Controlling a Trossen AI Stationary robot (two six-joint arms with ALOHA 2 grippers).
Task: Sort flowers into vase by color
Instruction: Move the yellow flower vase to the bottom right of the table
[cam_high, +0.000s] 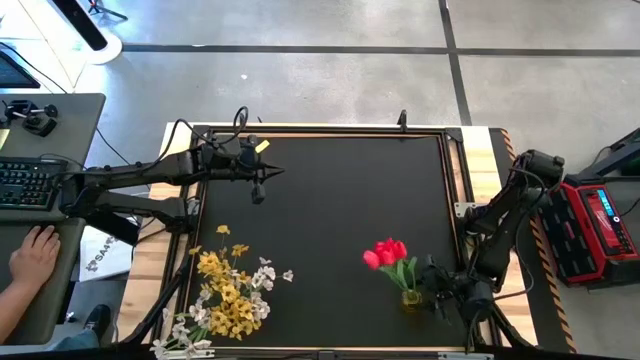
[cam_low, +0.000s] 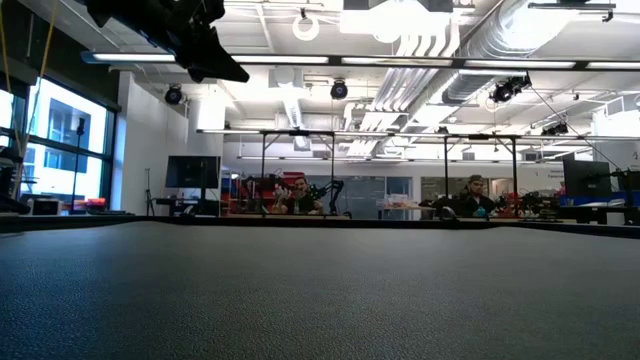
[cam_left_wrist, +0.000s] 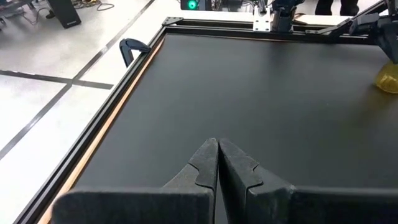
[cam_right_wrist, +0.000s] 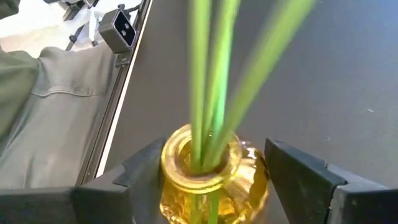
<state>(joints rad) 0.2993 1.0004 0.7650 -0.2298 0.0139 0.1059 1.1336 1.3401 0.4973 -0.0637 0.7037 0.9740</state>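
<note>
Red tulips (cam_high: 387, 253) standing in yellow glass vase (cam_right_wrist: 211, 177), R gripper (cam_right_wrist: 217, 186) straddling it.

R gripper at near right of black mat (cam_high: 340, 190), fingers (cam_right_wrist: 298, 174) spread wide either side of vase, far one clear of glass, near one right up against it; green stems (cam_right_wrist: 208, 93) upright in neck, blocking view ahead. L gripper (cam_left_wrist: 217, 163) clenched, empty, raised over far left of mat. Yellow blossoms (cam_high: 222, 290) & white sprigs (cam_high: 185, 330) heaped at near left corner, partly off mat, well apart from vase. Person's hand (cam_high: 33, 255) on desk left of table, keyboard (cam_high: 25, 183) beside. People seated in room beyond.
</note>
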